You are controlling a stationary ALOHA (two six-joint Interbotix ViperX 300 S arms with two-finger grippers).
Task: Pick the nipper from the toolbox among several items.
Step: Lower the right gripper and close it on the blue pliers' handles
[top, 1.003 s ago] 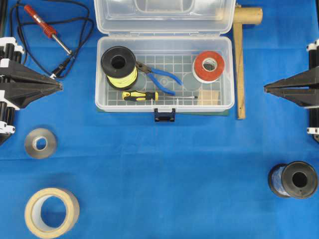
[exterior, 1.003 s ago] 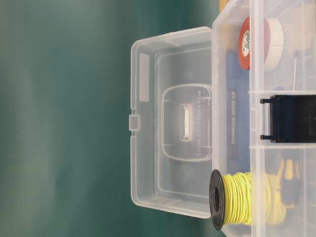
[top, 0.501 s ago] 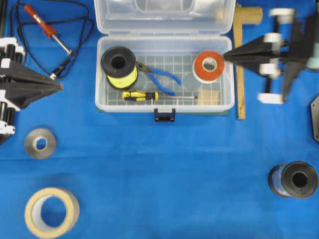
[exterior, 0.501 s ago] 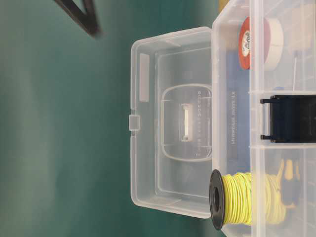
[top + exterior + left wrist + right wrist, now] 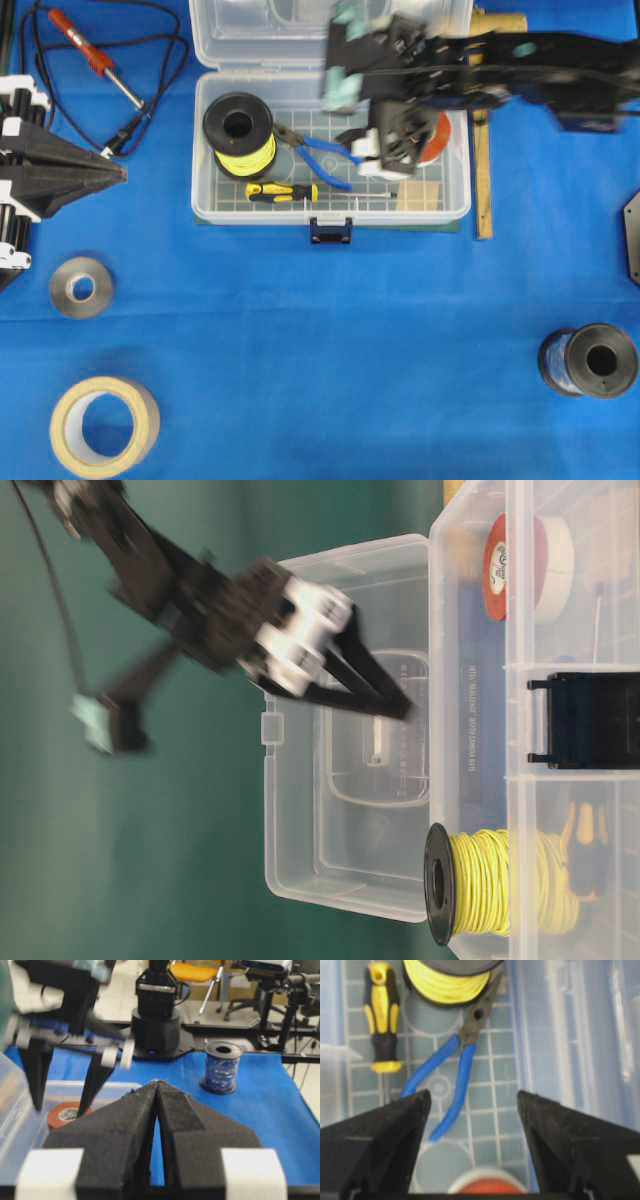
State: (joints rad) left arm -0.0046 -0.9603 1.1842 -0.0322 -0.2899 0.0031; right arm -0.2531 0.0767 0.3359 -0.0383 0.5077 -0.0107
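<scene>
The nipper point(image 5: 322, 158), with blue handles and dark jaws, lies on the gridded floor of the open clear toolbox point(image 5: 205, 212), between the yellow wire spool point(image 5: 238, 130) and the red-orange tape roll point(image 5: 437, 142). The yellow-black screwdriver point(image 5: 282, 191) and the wooden block point(image 5: 420, 195) lie near the front wall. My right gripper point(image 5: 385, 140) hangs open and empty above the box, partly hiding the tape roll. In the right wrist view the nipper point(image 5: 462, 1062) lies just ahead of the open gripper point(image 5: 472, 1094), not touched. My left gripper point(image 5: 120, 172) is shut and empty, left of the box.
A red soldering iron point(image 5: 90, 50) with a black cord lies at the back left. A grey tape roll point(image 5: 80, 287) and a beige tape roll point(image 5: 104, 425) lie front left. A dark spool point(image 5: 590, 360) stands front right. A wooden mallet point(image 5: 483, 130) lies right of the box.
My right arm has swung left from beside the box to above its middle, and its jaws now stand open over the nipper's handles. The left arm has not moved.
</scene>
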